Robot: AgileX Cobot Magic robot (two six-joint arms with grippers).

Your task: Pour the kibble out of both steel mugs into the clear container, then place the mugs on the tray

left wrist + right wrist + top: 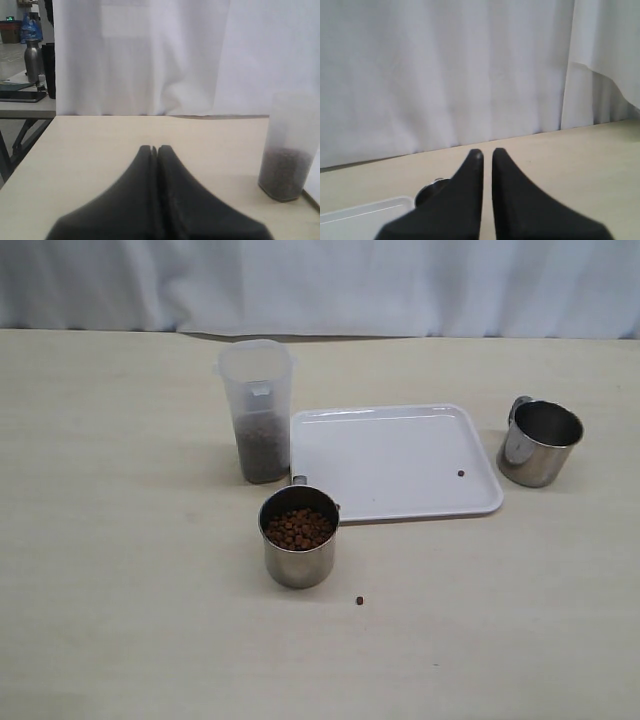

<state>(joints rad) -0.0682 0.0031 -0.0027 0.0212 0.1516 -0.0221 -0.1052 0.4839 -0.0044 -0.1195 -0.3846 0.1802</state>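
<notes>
My left gripper (154,148) is pinched fully closed, black fingers pressed together with nothing between them, hovering well above the pale wooden bench (90,160). Near it stands the tall translucent plastic clear container (290,145), its lower part dark with small brown kibble (285,172).

My right gripper (487,152) is down to a thin slit, and it is empty too. Just past its fingers I catch the rim of the shiny right-hand steel mug (427,190) and a corner of the flat white plastic tray (365,212).

Over to the wide shot. The clear container (257,390) is upright just beside the tray's (390,455) rear left corner; I can't tell whether they touch. At the tray's front left corner the filled steel mug (298,565), a cylindrical stainless one, stands upright on the bench with kibble (298,528) inside. The right-hand steel mug (538,450) sits on the bench just off the tray's right edge, handle to the rear, showing bare steel inside. One stray pellet (461,473) lies on the tray near its right rim. A loose pellet (359,600) rests on the bench in front of the filled steel mug.
</notes>
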